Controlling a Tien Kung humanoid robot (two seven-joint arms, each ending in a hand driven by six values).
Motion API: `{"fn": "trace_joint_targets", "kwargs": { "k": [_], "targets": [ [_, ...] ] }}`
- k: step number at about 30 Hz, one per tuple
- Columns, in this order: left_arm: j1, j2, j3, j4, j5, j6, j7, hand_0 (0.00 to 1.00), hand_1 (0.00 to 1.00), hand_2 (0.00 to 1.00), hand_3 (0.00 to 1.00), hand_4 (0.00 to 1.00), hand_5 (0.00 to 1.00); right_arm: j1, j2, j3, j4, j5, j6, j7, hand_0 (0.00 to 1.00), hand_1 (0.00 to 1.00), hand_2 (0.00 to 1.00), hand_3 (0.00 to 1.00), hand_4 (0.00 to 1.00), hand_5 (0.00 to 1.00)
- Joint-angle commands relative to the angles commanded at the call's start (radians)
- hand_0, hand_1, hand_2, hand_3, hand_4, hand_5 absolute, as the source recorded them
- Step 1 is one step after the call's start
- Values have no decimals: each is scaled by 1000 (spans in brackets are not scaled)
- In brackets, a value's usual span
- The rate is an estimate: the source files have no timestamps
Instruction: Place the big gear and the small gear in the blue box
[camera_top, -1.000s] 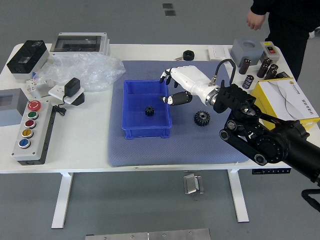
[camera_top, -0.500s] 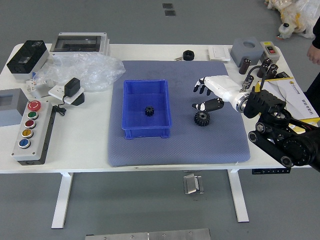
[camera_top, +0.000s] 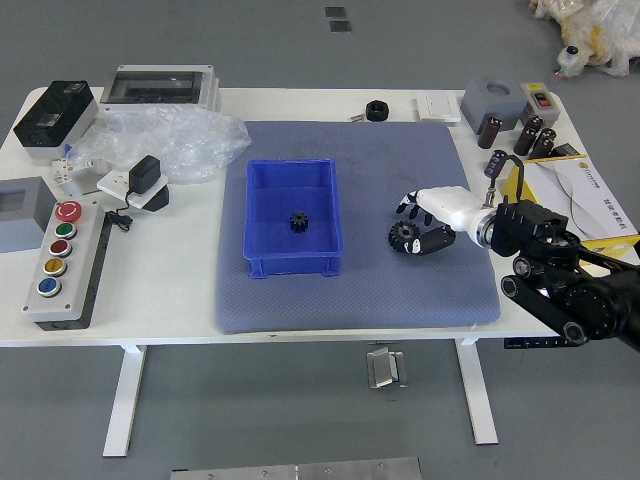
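The right hand (camera_top: 428, 224) reaches in from the right over the mat, its fingers pointing left and spread at the big black gear. Part of that big gear (camera_top: 401, 235) shows between and left of the fingertips; the thumb covers its right edge, and no grasp on it can be seen. In the blue box (camera_top: 291, 265), left of the hand, the small black gear (camera_top: 299, 222) lies on the floor of the box. The left hand is out of view.
A blue-grey mat (camera_top: 350, 305) lies under the box. Behind it is a black round part (camera_top: 376, 111). A button panel (camera_top: 66, 265) and clear plastic wrap (camera_top: 185, 145) are at left; a yellow box (camera_top: 590, 200) and dark cylinders (camera_top: 533, 130) at right.
The right hand has drawn back rightward from over the blue box, then come down beside the big gear. The person at the back right has gone out of view.
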Motion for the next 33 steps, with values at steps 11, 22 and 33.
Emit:
{"fn": "trace_joint_targets", "kwargs": {
  "k": [11, 22, 33],
  "targets": [
    [2, -1, -1, 0, -1, 0, -1, 901, 890, 861, 869, 790, 332, -12, 13, -5, 1, -13, -33, -10, 573, 536, 656, 743, 804, 391],
    [0, -2, 0, 0, -3, 1, -2, 901, 890, 860, 869, 790, 333, -26, 30, -13, 0, -55, -103, -15, 489, 456, 545, 642, 691, 247],
    [0, -5, 0, 0, -4, 1, -2, 902, 890, 860, 869, 790, 332, -40, 37, -30, -4, -59, -123, -16, 528, 458, 547, 644, 625, 187]
  ]
}}
